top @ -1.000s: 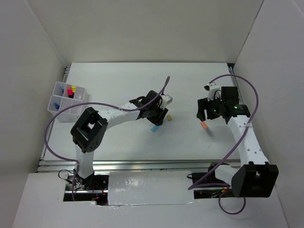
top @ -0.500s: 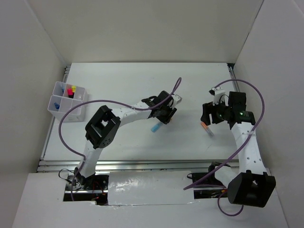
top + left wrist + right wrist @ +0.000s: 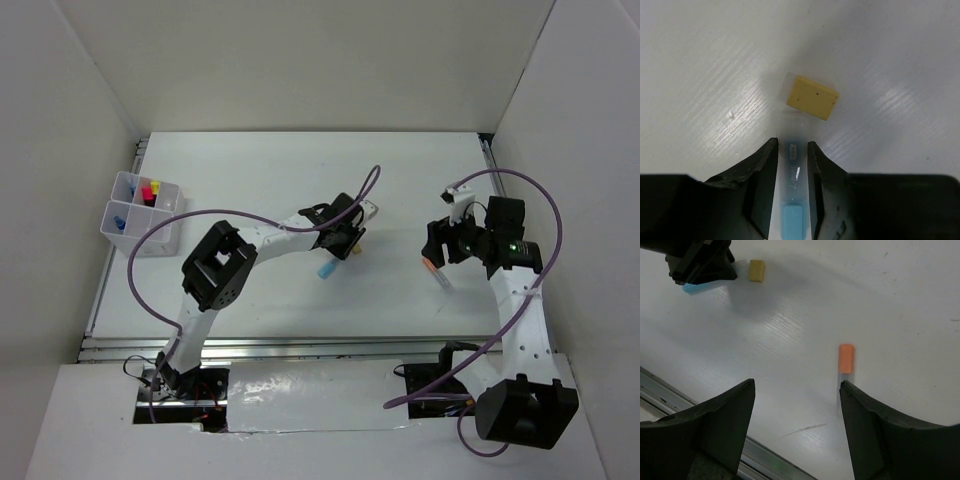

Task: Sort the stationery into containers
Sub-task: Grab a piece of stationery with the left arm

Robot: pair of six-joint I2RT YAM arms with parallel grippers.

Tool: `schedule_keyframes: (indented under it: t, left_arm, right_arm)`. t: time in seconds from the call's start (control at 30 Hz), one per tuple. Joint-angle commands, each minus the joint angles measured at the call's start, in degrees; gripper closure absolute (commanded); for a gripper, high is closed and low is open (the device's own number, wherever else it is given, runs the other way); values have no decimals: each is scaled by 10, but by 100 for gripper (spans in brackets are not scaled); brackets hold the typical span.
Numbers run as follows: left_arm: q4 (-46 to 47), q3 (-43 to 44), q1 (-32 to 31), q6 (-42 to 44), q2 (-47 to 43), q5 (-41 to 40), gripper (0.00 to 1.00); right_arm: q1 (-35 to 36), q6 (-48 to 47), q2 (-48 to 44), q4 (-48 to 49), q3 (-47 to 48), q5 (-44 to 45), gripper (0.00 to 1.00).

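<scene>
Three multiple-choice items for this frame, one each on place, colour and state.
1. Between the left fingers lies: A pink highlighter, B blue-capped tube, C tape ring.
2. The cap ahead of the right fingers is: A green, B orange, C black.
3. The right fingers are: A shut on a tube, B shut on nothing, C open.
Answers: B, it sits in their gap; B, the right wrist view shows it orange; C, a wide gap parts them.

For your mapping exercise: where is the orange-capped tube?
Top view: the orange-capped tube lies right of centre on the table, beside the open right gripper.
</scene>
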Motion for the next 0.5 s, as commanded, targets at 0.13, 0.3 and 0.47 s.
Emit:
schedule_keyframes:
  t: [0.13, 0.3, 0.47]
  left_arm:
    - [19, -37, 12, -21, -20, 46, 75]
    - [41, -96, 24, -64, -108, 77, 89]
    - [43, -125, 59, -121, -186, 126, 100]
  right_arm:
    - [19, -35, -36, 14, 12, -44, 24]
    - [65, -48, -42, 50, 1, -40, 23]
    - [173, -91, -59, 98, -15, -27, 21]
